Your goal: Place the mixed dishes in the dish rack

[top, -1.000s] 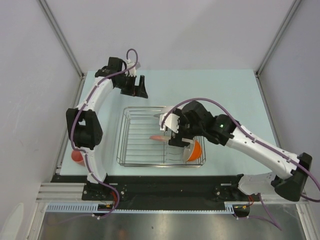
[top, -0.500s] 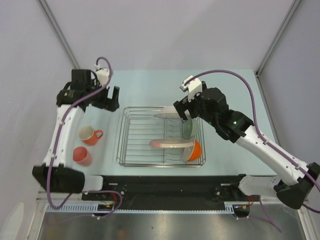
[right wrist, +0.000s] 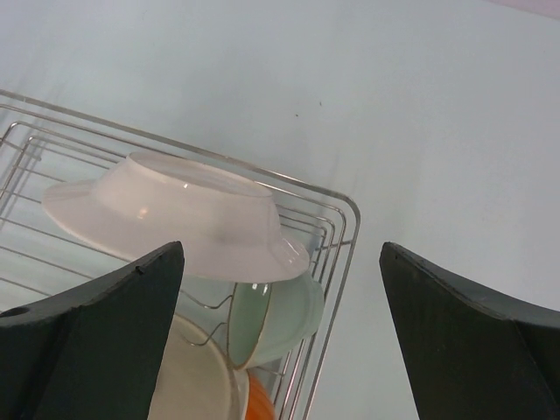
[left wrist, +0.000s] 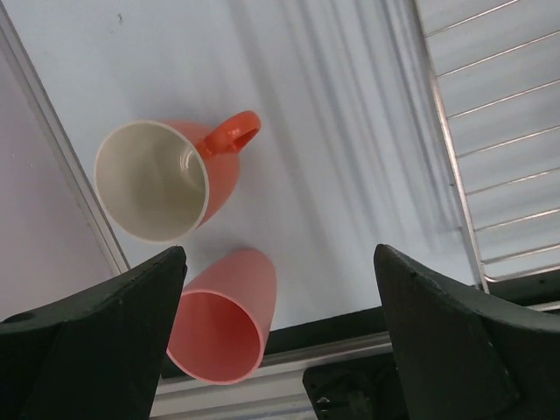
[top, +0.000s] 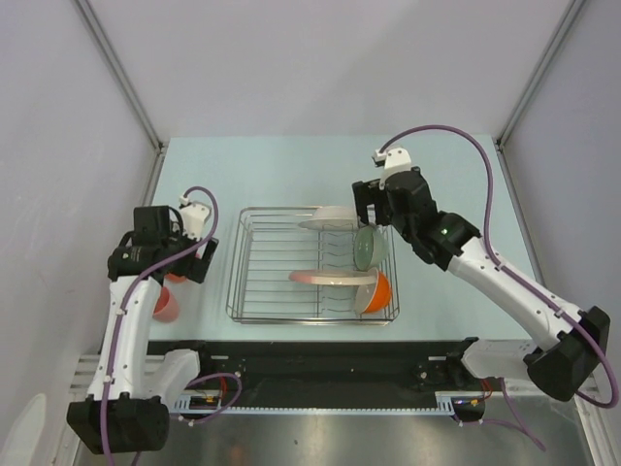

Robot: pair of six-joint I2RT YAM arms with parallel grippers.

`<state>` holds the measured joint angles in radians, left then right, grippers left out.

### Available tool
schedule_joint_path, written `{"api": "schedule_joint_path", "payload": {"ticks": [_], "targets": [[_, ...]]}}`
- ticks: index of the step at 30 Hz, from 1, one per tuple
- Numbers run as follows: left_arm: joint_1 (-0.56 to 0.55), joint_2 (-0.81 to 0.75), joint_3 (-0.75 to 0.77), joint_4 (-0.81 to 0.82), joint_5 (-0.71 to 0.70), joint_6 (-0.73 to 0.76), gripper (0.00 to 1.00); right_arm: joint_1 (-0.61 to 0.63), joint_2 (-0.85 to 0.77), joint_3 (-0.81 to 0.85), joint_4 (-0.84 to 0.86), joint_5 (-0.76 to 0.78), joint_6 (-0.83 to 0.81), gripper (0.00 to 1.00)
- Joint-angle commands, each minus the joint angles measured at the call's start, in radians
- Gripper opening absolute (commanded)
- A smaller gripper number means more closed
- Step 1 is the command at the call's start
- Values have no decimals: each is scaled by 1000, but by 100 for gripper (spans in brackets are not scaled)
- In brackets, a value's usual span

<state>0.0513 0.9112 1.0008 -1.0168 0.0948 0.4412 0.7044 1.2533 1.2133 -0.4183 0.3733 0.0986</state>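
Left gripper (left wrist: 278,258), wide and empty, hangs over the mug (left wrist: 166,179) and cup (left wrist: 223,319), side by side at the left edge of the worktop (top: 291,165), apart from the rack (top: 262,291). Right gripper (right wrist: 282,249), wide and empty, hangs over the rack's far-right corner.

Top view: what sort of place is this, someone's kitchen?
Probably a robot test booth, not a kitchen: plain grey walls, a left arm and right arm bolted at the edge of the table, and a loaded dish rack on it.
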Motion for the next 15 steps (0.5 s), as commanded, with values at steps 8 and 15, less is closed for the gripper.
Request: {"api": "schedule_joint_path", "payload": {"ticks": [8, 15], "targets": [[119, 158, -100, 280, -24, 76, 89, 9, -225, -98, 93, 93, 73, 90], [140, 245, -177, 395, -41, 103, 84, 27, -247, -104, 95, 115, 79, 82]]}}
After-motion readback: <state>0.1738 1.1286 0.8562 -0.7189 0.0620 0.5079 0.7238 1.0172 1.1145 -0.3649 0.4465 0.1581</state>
